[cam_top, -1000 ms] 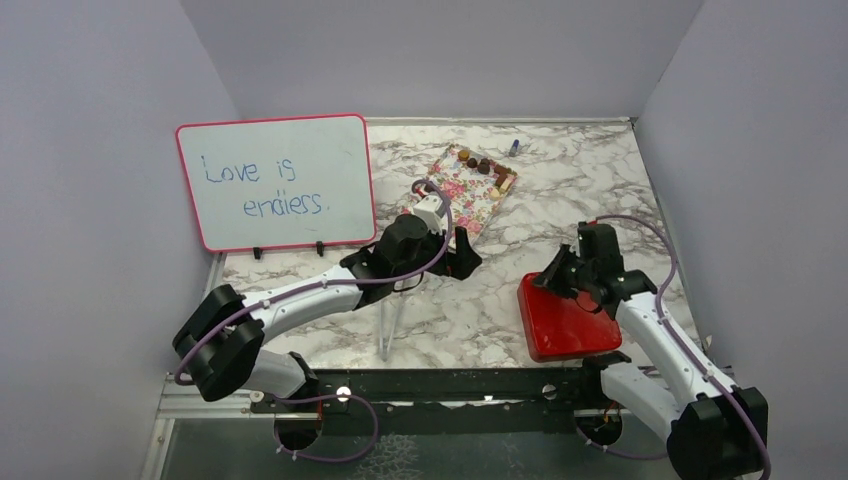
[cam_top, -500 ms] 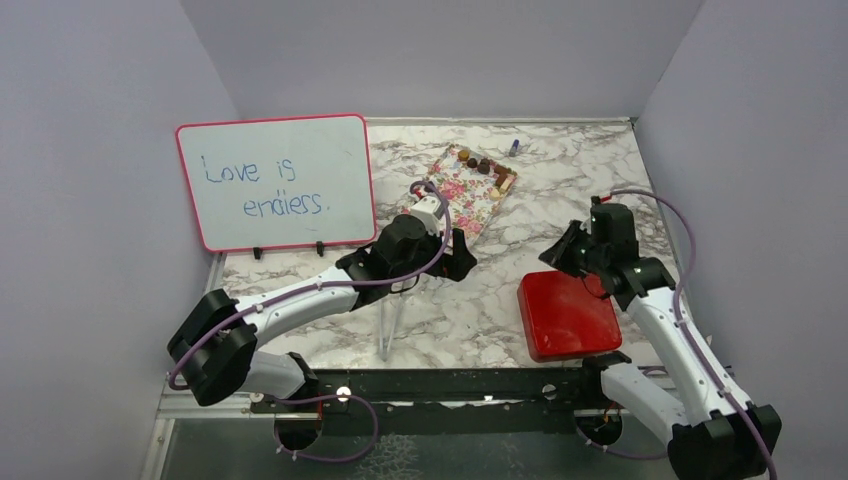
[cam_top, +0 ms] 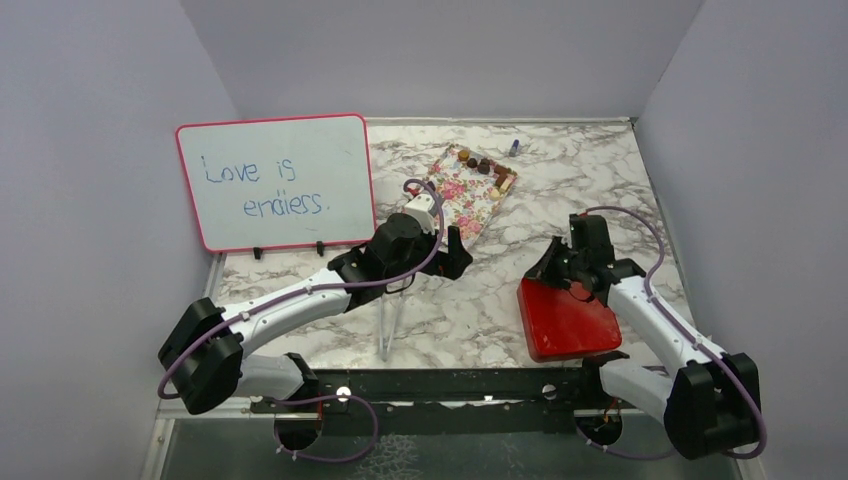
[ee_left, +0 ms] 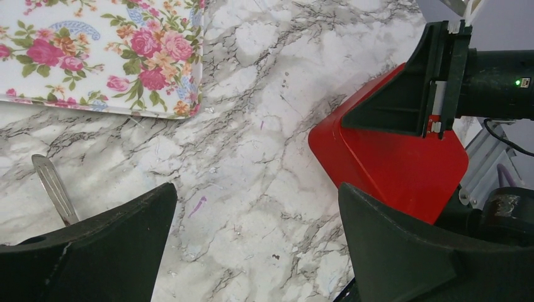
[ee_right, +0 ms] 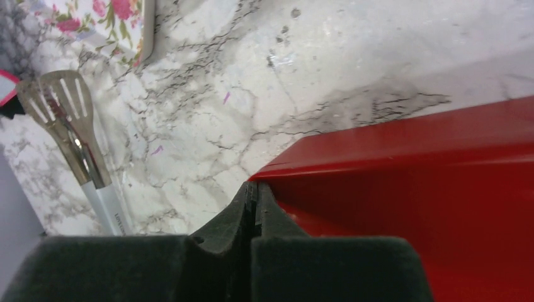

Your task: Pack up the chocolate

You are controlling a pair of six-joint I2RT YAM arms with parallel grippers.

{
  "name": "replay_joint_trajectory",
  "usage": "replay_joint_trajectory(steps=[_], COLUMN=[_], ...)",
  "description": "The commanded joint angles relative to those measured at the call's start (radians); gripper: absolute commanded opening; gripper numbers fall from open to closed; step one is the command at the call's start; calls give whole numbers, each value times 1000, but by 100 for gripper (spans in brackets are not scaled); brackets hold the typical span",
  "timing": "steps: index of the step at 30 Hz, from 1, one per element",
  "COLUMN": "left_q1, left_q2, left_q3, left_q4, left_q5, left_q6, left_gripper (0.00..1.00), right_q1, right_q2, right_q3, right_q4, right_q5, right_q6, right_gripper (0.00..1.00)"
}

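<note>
Hovering by the floral tray (cam_top: 458, 203)

Chocolates (cam_top: 487, 168) sit at its 1 o'clock end. The left fingers (ee_left: 94, 251) spread wide over the bench (cam_top: 470, 300) (nothing held); the right fingers (ee_right: 220, 251) press together at the red box's (cam_top: 565, 322) 11 o'clock corner.

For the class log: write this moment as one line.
left gripper open | right gripper shut at red box corner | chocolates on floral tray
</note>
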Motion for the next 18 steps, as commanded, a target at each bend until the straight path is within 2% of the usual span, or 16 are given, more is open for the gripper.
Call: replay_joint_trajectory(steps=[1,7,13,18], left_q1=[0,0,-1,0], left_q2=[-10,-9,-37,-98], left_q3=[-4,-2,49,93], left_q4=[-4,-9,-78,-146], left_q5=[-37,-35,-34,-45], left_q6=[19,24,40,79], left_gripper=[99,99,99,99], right_q1=[8,8,8,8], right_q2=[-3,-108,-219,-264], right_q3=[-7,163,244,296], right_q4=[-55,-204,-271,-299], right_q5=[30,69,166,137], right_q6=[-24,-37,7,-15], right_gripper=[1,1,1,1])
